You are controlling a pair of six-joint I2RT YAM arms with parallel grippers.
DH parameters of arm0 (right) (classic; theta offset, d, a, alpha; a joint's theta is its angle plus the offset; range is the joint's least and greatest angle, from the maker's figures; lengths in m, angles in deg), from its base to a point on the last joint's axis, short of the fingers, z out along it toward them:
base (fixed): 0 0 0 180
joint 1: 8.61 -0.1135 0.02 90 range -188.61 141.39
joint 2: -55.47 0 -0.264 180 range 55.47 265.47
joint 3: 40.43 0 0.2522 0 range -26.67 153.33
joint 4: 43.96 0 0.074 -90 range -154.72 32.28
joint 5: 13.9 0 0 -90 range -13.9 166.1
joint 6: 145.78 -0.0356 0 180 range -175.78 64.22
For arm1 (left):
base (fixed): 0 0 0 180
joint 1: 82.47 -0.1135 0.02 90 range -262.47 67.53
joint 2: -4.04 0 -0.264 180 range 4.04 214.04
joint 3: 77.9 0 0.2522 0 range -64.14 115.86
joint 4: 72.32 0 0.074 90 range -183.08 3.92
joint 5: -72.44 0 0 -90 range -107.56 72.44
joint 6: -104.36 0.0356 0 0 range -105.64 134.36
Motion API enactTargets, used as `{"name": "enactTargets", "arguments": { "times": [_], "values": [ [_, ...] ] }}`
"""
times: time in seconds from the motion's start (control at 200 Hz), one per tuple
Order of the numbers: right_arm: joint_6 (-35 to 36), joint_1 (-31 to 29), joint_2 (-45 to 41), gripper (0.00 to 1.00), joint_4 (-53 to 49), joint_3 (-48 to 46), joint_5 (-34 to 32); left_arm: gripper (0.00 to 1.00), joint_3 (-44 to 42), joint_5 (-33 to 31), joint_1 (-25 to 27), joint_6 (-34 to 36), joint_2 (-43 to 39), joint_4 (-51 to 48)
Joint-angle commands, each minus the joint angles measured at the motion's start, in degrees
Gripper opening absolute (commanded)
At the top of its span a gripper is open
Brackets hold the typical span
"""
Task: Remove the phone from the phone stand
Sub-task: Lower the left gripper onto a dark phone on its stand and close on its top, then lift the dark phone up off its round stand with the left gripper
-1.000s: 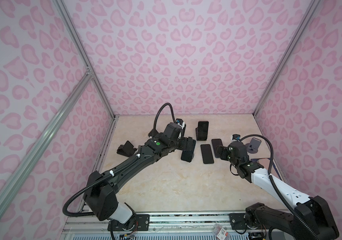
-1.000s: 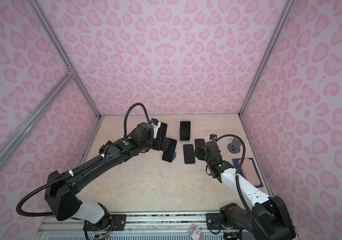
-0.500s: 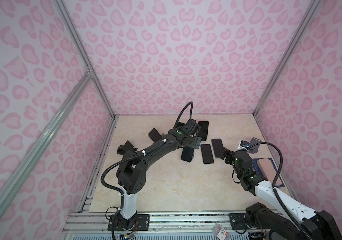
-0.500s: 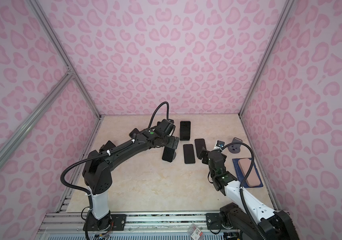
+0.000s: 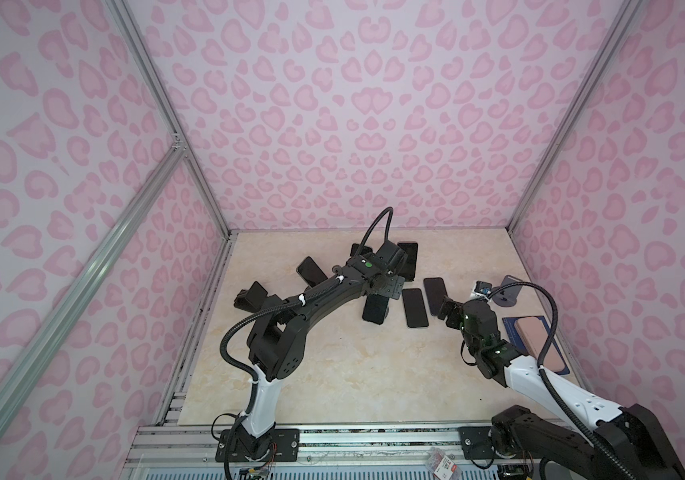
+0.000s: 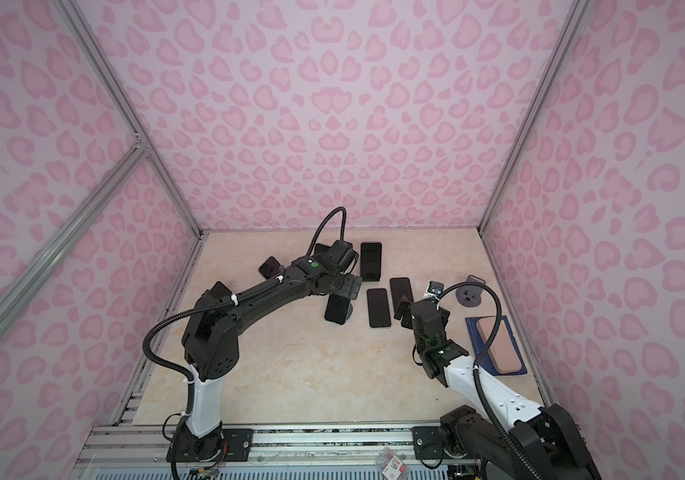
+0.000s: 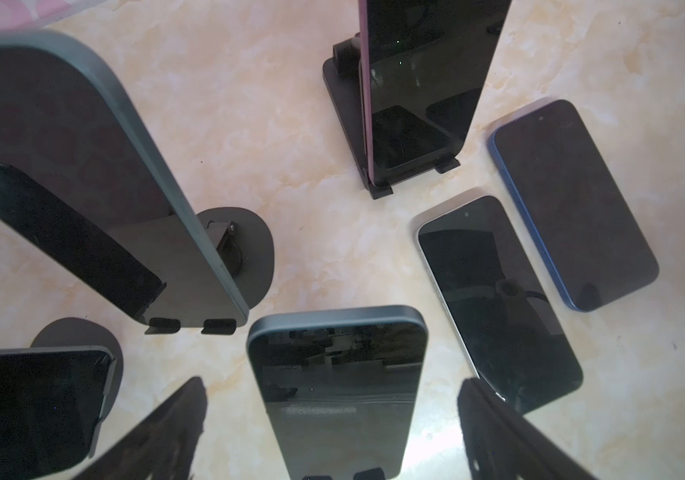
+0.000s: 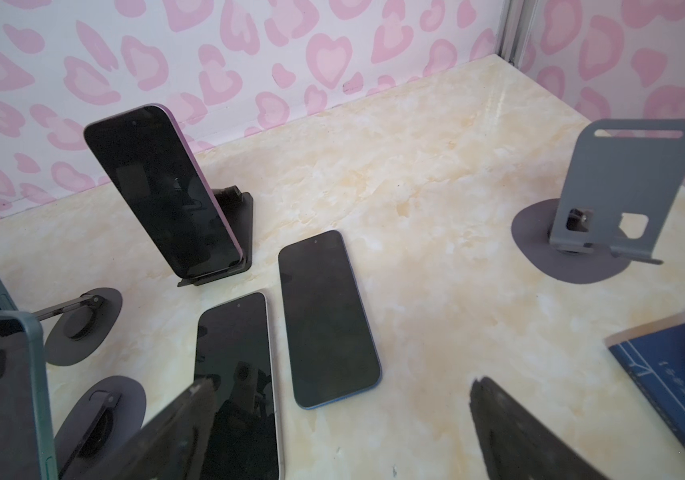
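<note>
From the left wrist, the left tool (image 7: 331,384) shows only as 2 dark, blurry fingers (image 7: 162,432), cut off by the picture's edge. The middle phone (image 7: 336,399) between them is cut off low down, hiding most of its stand. The big near phone (image 7: 58,158) is blurry and cut off too. In both top views the left arm (image 5: 324,299) covers that tool's tips. From the right wrist, a teal phone (image 8: 0,395) and the blue mat (image 8: 664,386) run off the picture.

Near the table (image 5: 332,374) centre, toward twelve o'clock, my teal-edged phone (image 7: 336,390) leans dark-screened, seemingly seated on its round-based black stand (image 8: 124,395).
</note>
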Motion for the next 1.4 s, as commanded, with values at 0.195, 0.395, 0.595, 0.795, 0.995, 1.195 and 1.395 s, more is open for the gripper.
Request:
{"name": "enactTargets", "arguments": {
  "times": [0.195, 0.395, 0.595, 0.795, 0.995, 1.195, 1.395],
  "values": [
    [0.83, -0.53, 0.97, 0.98, 1.77, 0.56, -2.07, 0.98, 1.12, 1.03, -0.3, -0.36, 2.45, 0.85],
    [1.1, -0.97, 1.66, 0.98, 1.87, 0.91, -2.14, 0.97, 0.88, 1.38, -0.67, -0.63, 3.14, 1.26],
    [1.32, -1.3, 2.42, 0.98, 1.79, 1.25, -2.42, 0.98, 0.13, 0.91, -1.2, -1.45, 3.33, 2.63],
    [1.98, -1.41, 2.36, 0.98, 1.36, 1.49, -3.72, 0.99, 0.18, 0.85, -1.29, -1.2, 3.73, 3.16],
    [2.09, -1.43, 2.13, 0.98, 1.29, 1.37, -3.83, 0.98, -0.64, 0.38, -1.27, -0.86, 4.01, 4.0],
    [2.15, -1.41, 2.24, 0.98, 1.31, 1.45, -4.0, 0.93, -0.9, 0.31, -1.5, -0.98, 4.49, 4.54],
    [2.15, -1.41, 2.16, 0.98, 1.12, 1.46, -4.25, 0.89, -1.05, 1.0, -1.52, -1.57, 4.91, 4.52]
  ]
}}
